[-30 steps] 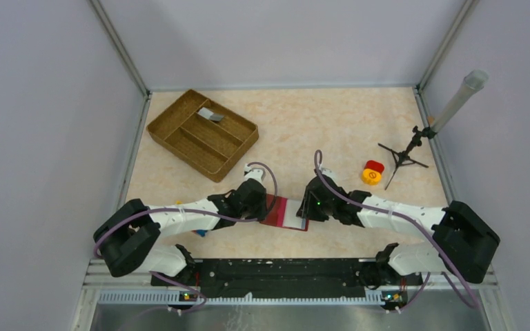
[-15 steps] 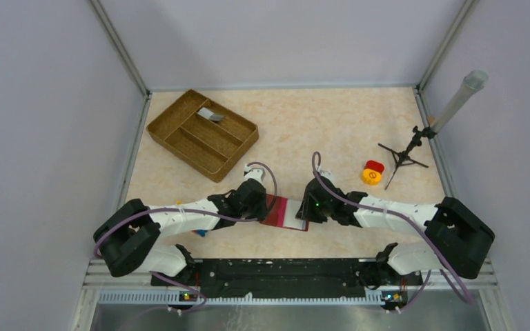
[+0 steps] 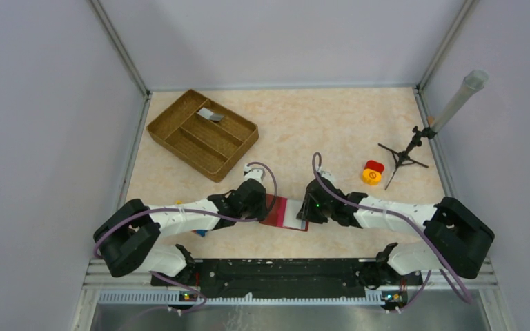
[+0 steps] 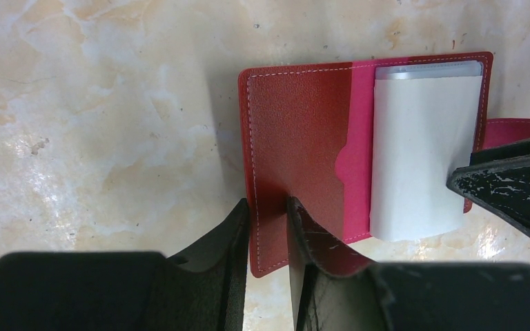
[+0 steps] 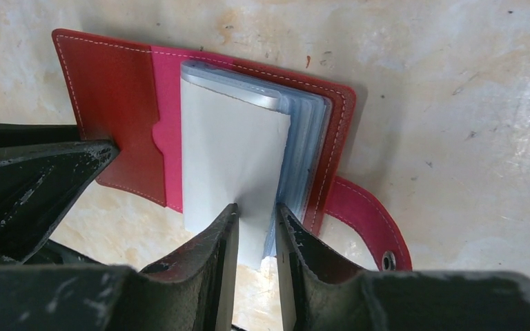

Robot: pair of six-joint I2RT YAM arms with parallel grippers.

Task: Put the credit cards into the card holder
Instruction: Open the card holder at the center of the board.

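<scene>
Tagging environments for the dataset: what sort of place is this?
Most likely a lab robot test cell, not a home or shop: blank grey panel walls on metal framing box in a marble-pattern table, and the arms are bolted to a rail at its near edge.

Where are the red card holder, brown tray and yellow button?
red card holder (image 4: 297, 131): left wrist view, open flap.
brown tray (image 3: 179, 153): top view, near wall.
yellow button (image 3: 370, 176): top view, round top.

The card holder is dark red leather with white stitching and a pink lining; its inner sleeve is pale grey-white. The bench is beige, marbled. The left hand and right hand are scuffed black.
</scene>
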